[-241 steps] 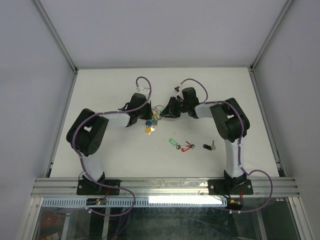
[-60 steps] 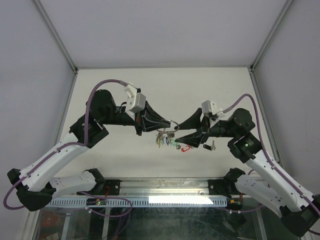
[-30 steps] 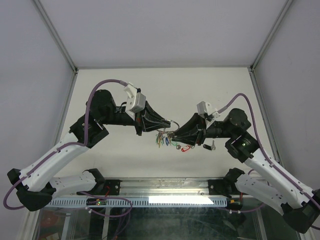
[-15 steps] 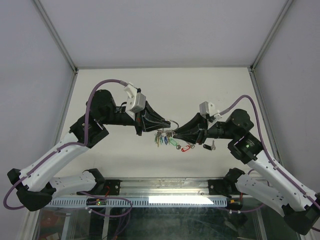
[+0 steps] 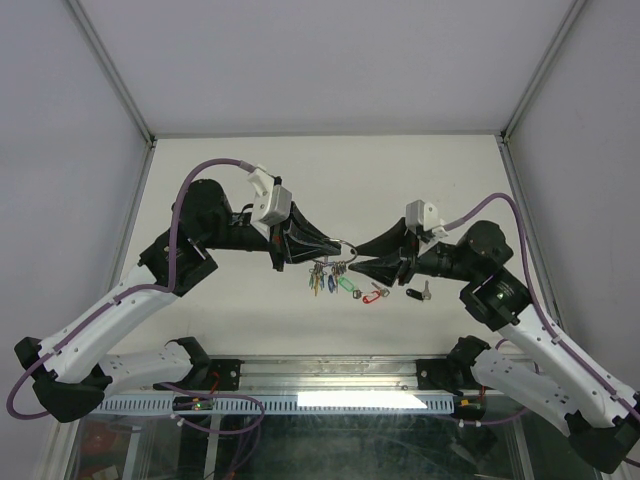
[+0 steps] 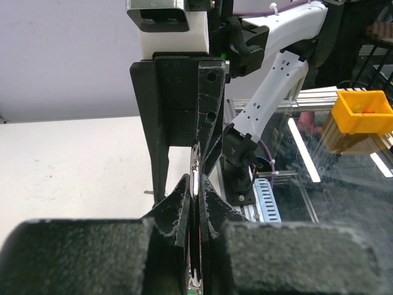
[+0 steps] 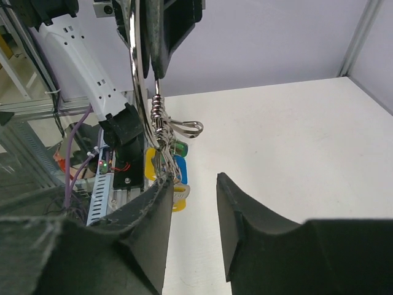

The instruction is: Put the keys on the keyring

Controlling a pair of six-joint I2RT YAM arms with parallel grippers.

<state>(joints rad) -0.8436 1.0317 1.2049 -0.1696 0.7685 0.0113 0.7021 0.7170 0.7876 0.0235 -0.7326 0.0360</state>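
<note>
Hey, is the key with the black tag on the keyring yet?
No, the black-tagged key lies on the table, apart from the keyring that the left pincer holds up.

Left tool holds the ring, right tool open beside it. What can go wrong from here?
1. The left tool pinches the keyring only by its thin edge; a push from the right tool may twist it loose, dropping the hanging bunch.
2. That bunch hangs right before the open right tool, which may catch a tagged key instead of the wire.
</note>
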